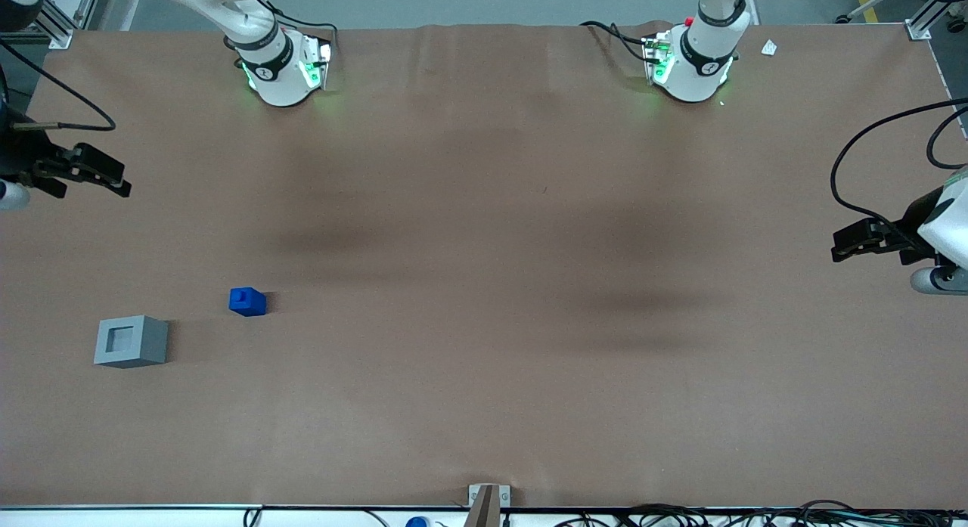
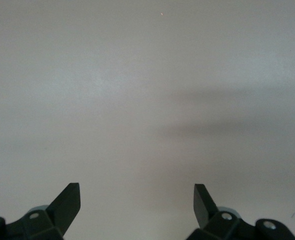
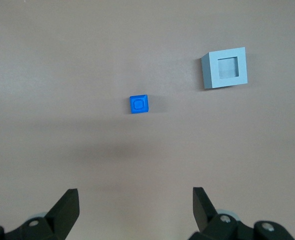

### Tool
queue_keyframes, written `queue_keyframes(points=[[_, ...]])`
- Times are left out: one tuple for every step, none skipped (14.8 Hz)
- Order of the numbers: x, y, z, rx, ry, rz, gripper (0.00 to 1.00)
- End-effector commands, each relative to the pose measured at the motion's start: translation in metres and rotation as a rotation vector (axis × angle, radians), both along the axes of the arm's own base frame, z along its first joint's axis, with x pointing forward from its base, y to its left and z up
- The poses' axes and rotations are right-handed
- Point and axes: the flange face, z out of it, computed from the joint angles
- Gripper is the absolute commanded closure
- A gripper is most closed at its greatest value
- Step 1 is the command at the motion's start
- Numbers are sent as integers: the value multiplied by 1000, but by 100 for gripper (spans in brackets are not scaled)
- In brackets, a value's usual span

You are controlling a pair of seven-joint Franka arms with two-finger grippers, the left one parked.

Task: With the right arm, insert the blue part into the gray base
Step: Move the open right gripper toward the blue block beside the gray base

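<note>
Clearly released and holding nothing: black two-finger end effector [image 1: 91, 172], raised at upper left of the front frame. Lower left on brown tabletop [image 1: 484, 285]: small bright blue cube-like part [image 1: 247, 302], stub up, near but apart from light gray square plastic base [image 1: 131, 342] with empty recess.

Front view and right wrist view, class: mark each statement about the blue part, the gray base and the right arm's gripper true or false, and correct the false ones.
1. The blue part sits inside the gray base. False: it stands on the table, apart from the base.
2. The gripper is open and holds nothing. True.
3. The base's recess faces upward. True.
4. The gripper is touching the blue part. False: it hangs well clear of both blocks.
5. The base is nearer the front camera than the blue part. True.
</note>
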Motion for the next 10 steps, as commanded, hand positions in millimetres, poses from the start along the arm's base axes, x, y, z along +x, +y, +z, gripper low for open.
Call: queue_keyframes(points=[[3, -1, -9, -8, 4, -2, 0], [5, -1, -14, -9, 8, -2, 0], [8, -1, -18, -10, 14, -3, 0], [10, -1, -21, -10, 16, -6, 0], [12, 0, -24, -11, 14, -5, 0], [12, 0, -26, -11, 14, -5, 0], [13, 0, -27, -11, 10, -3, 0], [13, 0, -27, -11, 8, -3, 0], [15, 1, -30, -11, 13, -5, 0], [18, 2, -36, -12, 22, -5, 0]])
